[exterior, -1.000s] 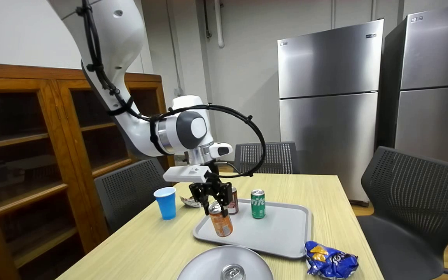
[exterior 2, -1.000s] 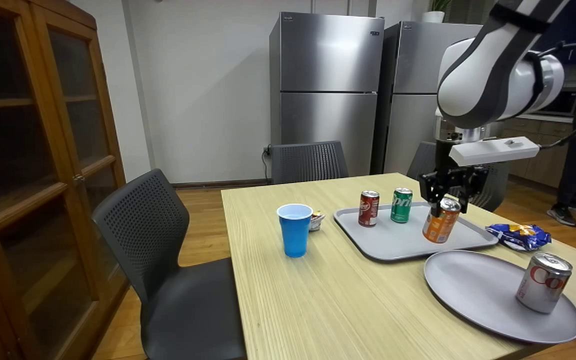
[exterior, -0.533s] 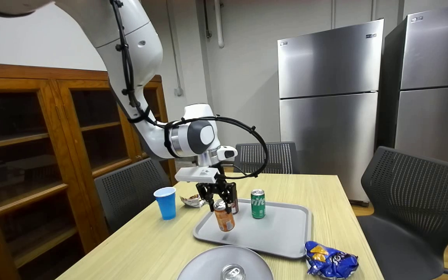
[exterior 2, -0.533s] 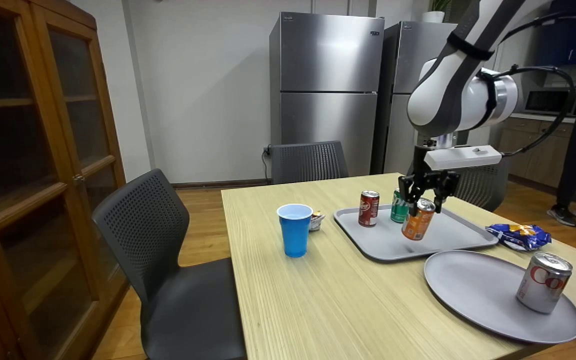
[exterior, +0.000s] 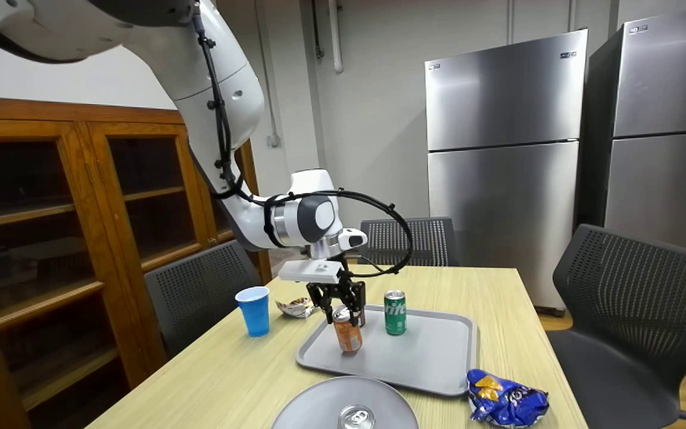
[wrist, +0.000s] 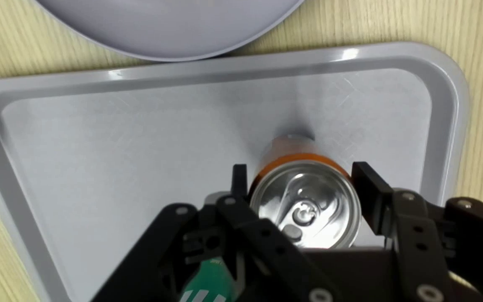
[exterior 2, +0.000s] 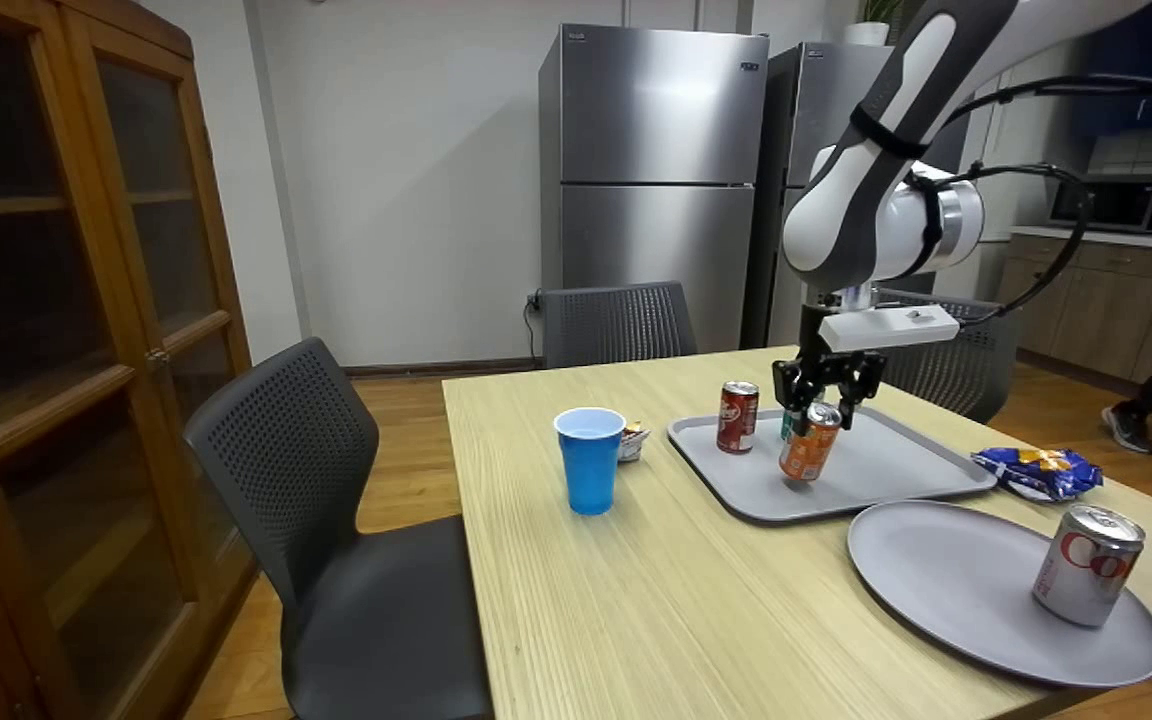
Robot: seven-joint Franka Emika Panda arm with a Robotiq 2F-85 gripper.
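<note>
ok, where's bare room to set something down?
Free: gray tray between Sprite can and blue snack bag; wooden table between blue cup and round plate. Crowded: the tray's cup side, with the gripper holding an orange soda can near the Sprite can and red soda can.

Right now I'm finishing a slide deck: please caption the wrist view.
The pincer grips an orange can over a gray tray, a round plate partly in frame at top.

The white-grey arm (exterior: 242, 113) has black cables (exterior: 221, 122) and jaws.
</note>
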